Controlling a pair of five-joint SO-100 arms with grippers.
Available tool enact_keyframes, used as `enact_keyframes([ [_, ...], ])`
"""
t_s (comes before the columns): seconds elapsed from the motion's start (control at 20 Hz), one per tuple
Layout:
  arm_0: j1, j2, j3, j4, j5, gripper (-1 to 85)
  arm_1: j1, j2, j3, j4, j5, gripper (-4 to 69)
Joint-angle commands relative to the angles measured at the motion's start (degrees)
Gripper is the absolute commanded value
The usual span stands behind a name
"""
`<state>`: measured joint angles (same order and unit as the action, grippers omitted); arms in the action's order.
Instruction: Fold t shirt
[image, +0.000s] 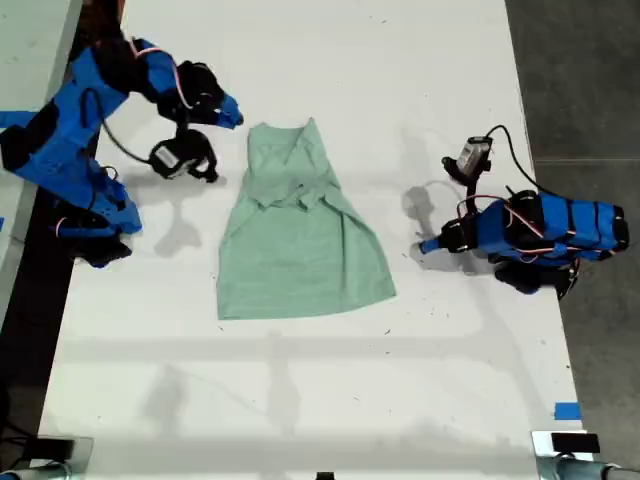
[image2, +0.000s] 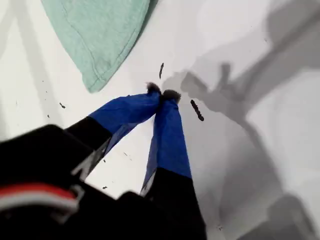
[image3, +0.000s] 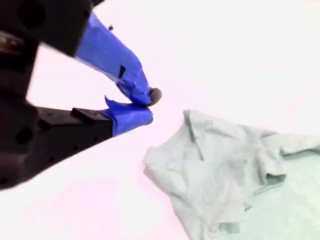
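- Table (image: 300, 400): a broad white flat top that carries everything. The blue arms stand at two opposite edges of it, the exterior view's left and right.
- Pale mint-green short-sleeved cloth t-shirt (image: 295, 240): it lies flat on the middle of the table, closer to the far edge than the near one. The neck end is narrow and points at the far edge; the hem is wide and faces the near edge. The sleeves are folded inward, which leaves bunched wrinkles below the collar. The second wrist view shows that rumpled collar end (image3: 225, 170), and the first wrist view shows one hem corner (image2: 95, 35).
- Second gripper (image: 232, 113): blue-taped fingers on the arm at the table's edge on the exterior view's left. It sits near the shirt's collar end, apart from the cloth. In its own view (image3: 147, 107) the tips are drawn almost together with nothing between them.
- First gripper (image: 428, 245): blue-taped fingers on the arm at the opposite edge. It is low over bare table beside the shirt's hem corner, not touching it. Its tips (image2: 162, 95) are pressed together and hold nothing.
- Small blue tape strip (image: 566, 410): stuck near the table's near corner on the exterior view's right.
- Dark specks (image2: 196, 110): scattered on the table surface by the first gripper's tips.
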<state>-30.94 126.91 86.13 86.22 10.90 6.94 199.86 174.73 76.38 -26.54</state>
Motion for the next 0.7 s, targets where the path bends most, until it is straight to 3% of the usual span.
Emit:
enact_keyframes([
  [0.0, 11.3, 33.9, 33.0, -13.5, -8.4, -0.3, 0.2, 0.4, 3.3, 0.2, -1.2, 1.0],
  [0.1, 16.9, 51.9, 61.3, -20.2, -15.7, -0.3, 0.2, 0.4, 3.3, 0.2, -1.1, 1.0],
  [0.2, 22.2, 69.8, 82.4, -26.7, -18.8, -0.3, 0.2, 0.4, 3.3, 0.2, -1.1, 1.0],
  [0.35, 27.1, 78.9, 101.1, -28.2, -23.6, -0.3, 0.2, 0.4, 3.3, 0.2, -0.8, 1.0],
  [0.45, 30.9, 74.0, 102.6, -28.3, -22.1, 1.4, 0.2, 0.4, 3.3, 0.2, -0.5, 1.0],
  [0.5, 33.0, 76.8, 102.6, -27.9, -25.8, -0.2, -0.2, 0.4, 3.3, 0.2, -0.3, 1.0],
  [0.6, 34.3, 78.4, 102.6, -28.0, -15.0, 4.6, -0.1, 0.4, 3.3, 0.2, -0.2, 1.0],
  [0.65, 34.3, 78.0, 102.6, -28.0, -5.7, 7.6, 0.0, 0.4, 3.3, 0.2, -0.4, 1.0],
])
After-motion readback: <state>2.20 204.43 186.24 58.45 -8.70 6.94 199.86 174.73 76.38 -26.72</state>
